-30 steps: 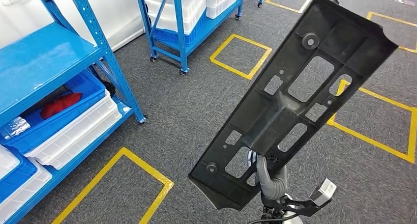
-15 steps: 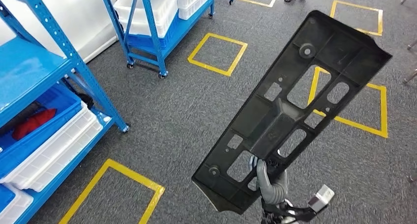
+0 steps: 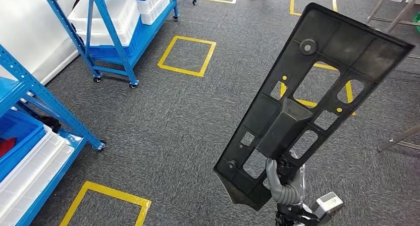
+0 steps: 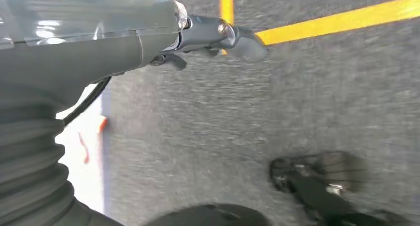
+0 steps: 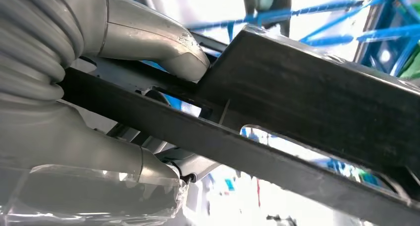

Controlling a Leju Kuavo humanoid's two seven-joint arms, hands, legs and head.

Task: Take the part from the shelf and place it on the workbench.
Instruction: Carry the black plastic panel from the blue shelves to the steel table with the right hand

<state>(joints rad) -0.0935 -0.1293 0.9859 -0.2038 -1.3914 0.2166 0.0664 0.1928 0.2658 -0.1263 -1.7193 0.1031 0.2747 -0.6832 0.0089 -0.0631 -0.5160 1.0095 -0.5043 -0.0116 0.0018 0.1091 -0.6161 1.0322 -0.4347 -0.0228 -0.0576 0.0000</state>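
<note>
Unmarked black part [image 3: 317,92] in right hand [image 3: 286,186]

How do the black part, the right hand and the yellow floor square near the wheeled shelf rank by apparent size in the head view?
1. black part, though it is nearest the camera
2. yellow floor square
3. right hand

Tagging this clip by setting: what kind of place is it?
Probably a warehouse or factory floor: blue wheeled racks stacked with white bins, yellow taped squares on grey carpet, and the right hand holding a black part.
</note>
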